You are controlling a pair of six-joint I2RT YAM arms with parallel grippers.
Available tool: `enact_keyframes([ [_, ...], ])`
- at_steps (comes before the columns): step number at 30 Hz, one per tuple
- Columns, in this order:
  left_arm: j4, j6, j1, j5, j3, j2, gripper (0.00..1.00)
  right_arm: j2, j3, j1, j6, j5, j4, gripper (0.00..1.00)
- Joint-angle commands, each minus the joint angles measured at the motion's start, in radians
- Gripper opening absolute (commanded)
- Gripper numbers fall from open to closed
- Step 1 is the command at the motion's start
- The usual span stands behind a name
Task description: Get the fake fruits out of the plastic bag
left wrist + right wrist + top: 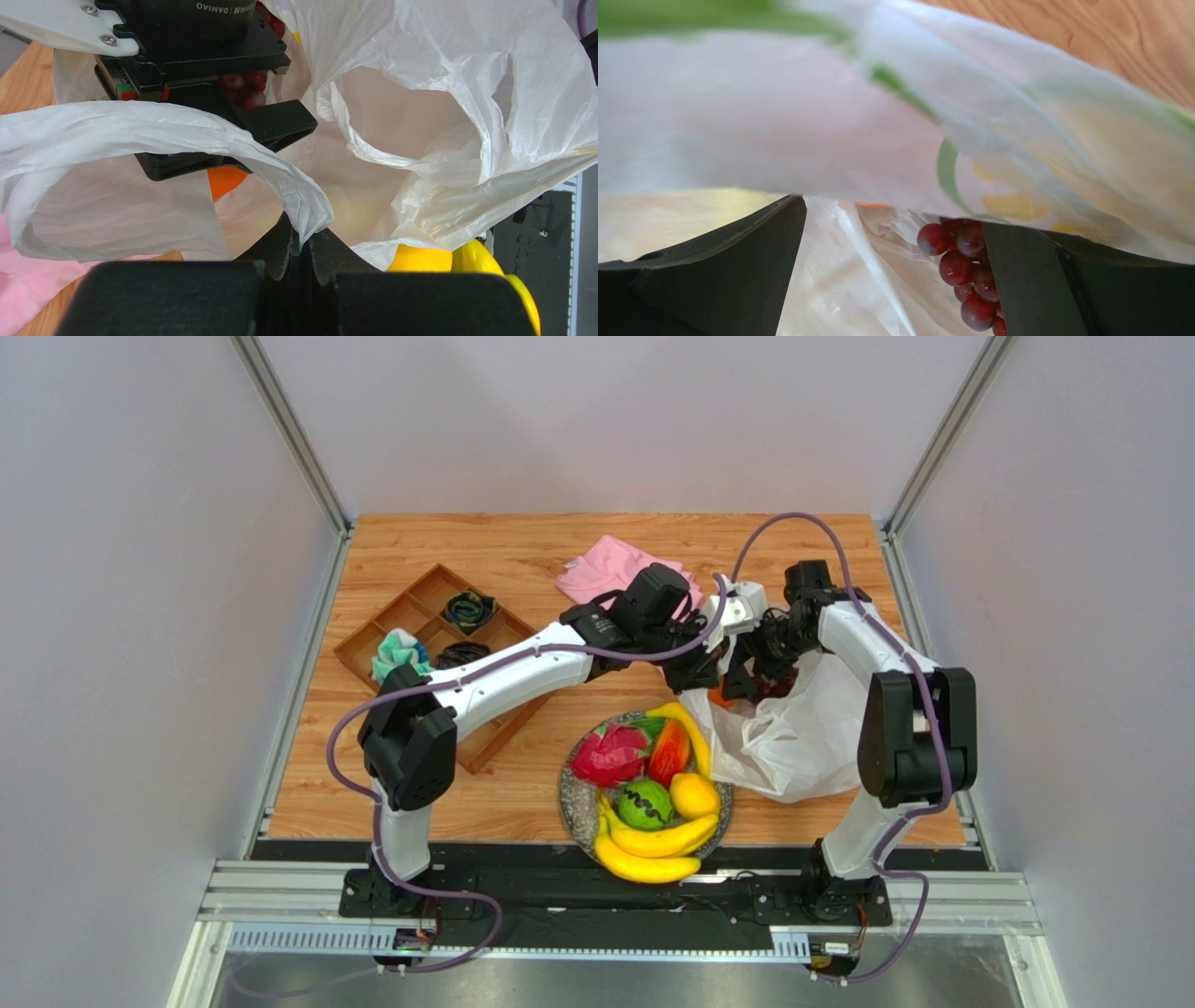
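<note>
The plastic bag lies crumpled right of the plate. My left gripper is shut on a fold of the plastic bag's rim and holds the mouth up. My right gripper stands open inside the bag, and dark red grapes touch its right finger. In the left wrist view the right gripper hangs over an orange. From above, a dragon fruit, green fruit, lemon, bananas and a red-orange piece rest on the plate.
A brown divided tray with small items sits at the left of the table, under the left arm. A pink cloth lies at the back behind both grippers. Grey walls close in both sides.
</note>
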Motion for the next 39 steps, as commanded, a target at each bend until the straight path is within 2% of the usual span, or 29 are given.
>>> enact_keyframes([
  [1,0.007,0.001,-0.004,0.019,0.049,-0.008,0.0,-0.037,0.022,0.024,0.027,-0.06,0.044,1.0],
  [9,0.004,0.002,-0.004,0.019,0.049,-0.013,0.0,0.13,0.103,0.061,0.127,0.005,0.091,0.99],
  [10,0.004,0.004,-0.004,0.017,0.046,-0.016,0.0,0.132,0.108,0.059,0.13,0.002,0.09,0.91],
  [12,0.004,0.007,-0.004,0.011,0.043,-0.02,0.0,0.124,0.117,0.061,0.125,-0.017,0.078,0.81],
  [13,0.004,0.009,-0.004,0.009,0.042,-0.023,0.0,0.109,0.128,0.059,0.113,-0.027,0.062,0.7],
  [17,0.004,0.021,-0.004,-0.012,0.043,-0.02,0.0,0.029,0.156,0.055,0.036,-0.057,-0.059,0.55],
  [22,0.003,0.085,0.008,-0.087,0.12,0.015,0.0,-0.132,0.151,0.029,-0.04,-0.061,-0.221,0.55],
  [29,-0.016,0.047,0.065,-0.087,0.27,0.087,0.0,-0.308,0.145,0.009,-0.106,-0.064,-0.393,0.56],
  [30,-0.034,0.044,0.068,-0.09,0.278,0.087,0.19,-0.35,0.142,0.004,-0.11,-0.063,-0.406,0.56],
  [32,-0.045,0.029,0.079,-0.078,0.276,0.075,0.37,-0.388,0.137,0.002,-0.12,-0.055,-0.441,0.57],
  [33,-0.049,0.019,0.082,-0.074,0.269,0.05,0.53,-0.422,0.146,0.004,-0.125,-0.06,-0.458,0.57],
  [36,-0.055,-0.027,0.098,-0.064,0.232,-0.017,0.67,-0.465,0.203,0.004,-0.151,-0.129,-0.541,0.57],
  [39,-0.081,-0.054,0.121,-0.058,0.195,-0.109,0.71,-0.491,0.26,0.03,-0.134,-0.133,-0.594,0.59],
])
